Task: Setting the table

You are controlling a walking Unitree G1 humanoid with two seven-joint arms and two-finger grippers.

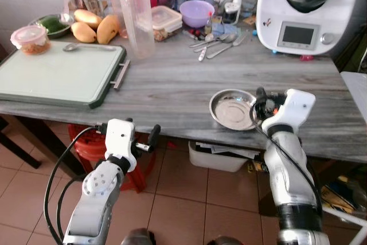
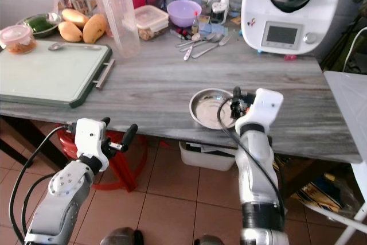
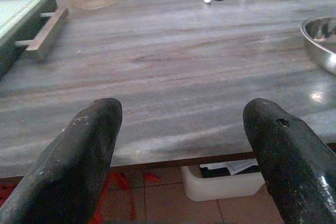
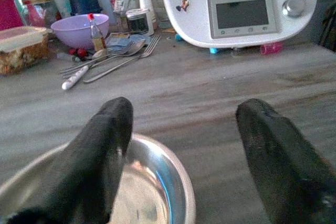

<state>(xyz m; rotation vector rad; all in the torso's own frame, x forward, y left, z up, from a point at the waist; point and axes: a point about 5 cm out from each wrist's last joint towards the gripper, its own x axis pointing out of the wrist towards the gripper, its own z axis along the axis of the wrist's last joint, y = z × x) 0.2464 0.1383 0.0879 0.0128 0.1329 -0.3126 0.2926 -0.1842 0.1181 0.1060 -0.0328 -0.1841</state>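
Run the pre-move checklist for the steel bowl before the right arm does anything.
1. Right gripper open: ok.
2. One finger over the steel bowl, the other outside its rim: ok.
3. Bowl gripped: not ok, fingers apart.
4. Bowl fully on the table: ok, though near the front edge.
5. Left gripper open, at the table edge, away from the bowl: ok.
6. Bowl empty: ok.

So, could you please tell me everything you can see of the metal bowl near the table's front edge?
The metal bowl is round, shallow and shiny, steel by its look, with a rolled rim and nothing inside. It sits upright on the grey wood-grain table close to the front edge. The right gripper, open, straddles its rim, one finger over the inside; contact is unclear.
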